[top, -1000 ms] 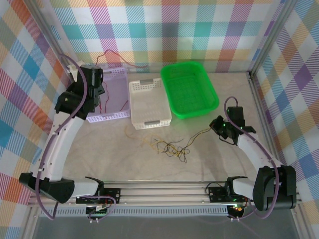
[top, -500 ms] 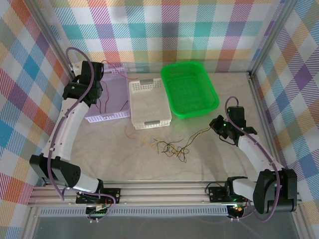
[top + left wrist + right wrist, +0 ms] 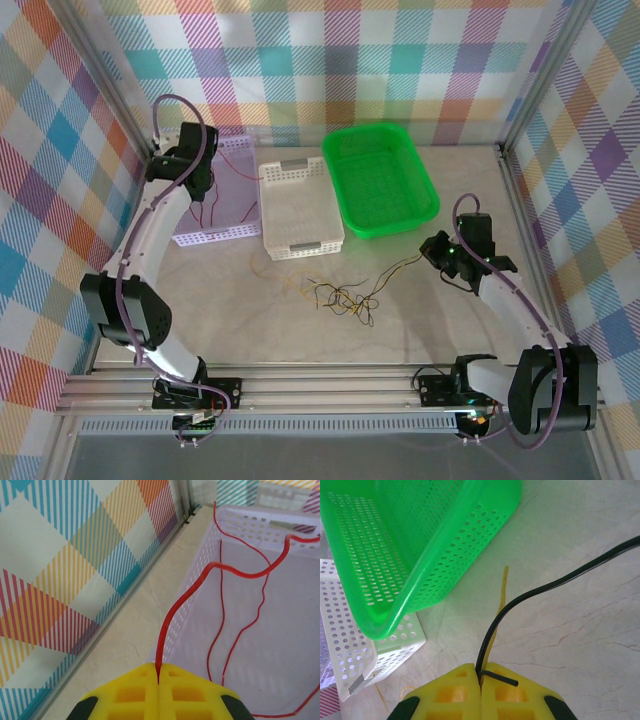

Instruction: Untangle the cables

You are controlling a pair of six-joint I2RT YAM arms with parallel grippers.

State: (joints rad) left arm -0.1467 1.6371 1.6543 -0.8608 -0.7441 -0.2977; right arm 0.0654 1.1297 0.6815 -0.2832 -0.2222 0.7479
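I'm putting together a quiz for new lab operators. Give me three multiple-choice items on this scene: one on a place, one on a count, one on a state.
1. The red wire held by the left pincer trails over: A. the lilac basket B. a cardboard box C. a drawer
2. Baskets on the table: A. two B. three C. four
3. The right pincer is: A. open B. shut on the black wire C. shut on nothing
Answers: 1 A, the wire stretches above it. 2 B, the lilac basket, a white basket and a green basket. 3 B, the wire is pinched in it.
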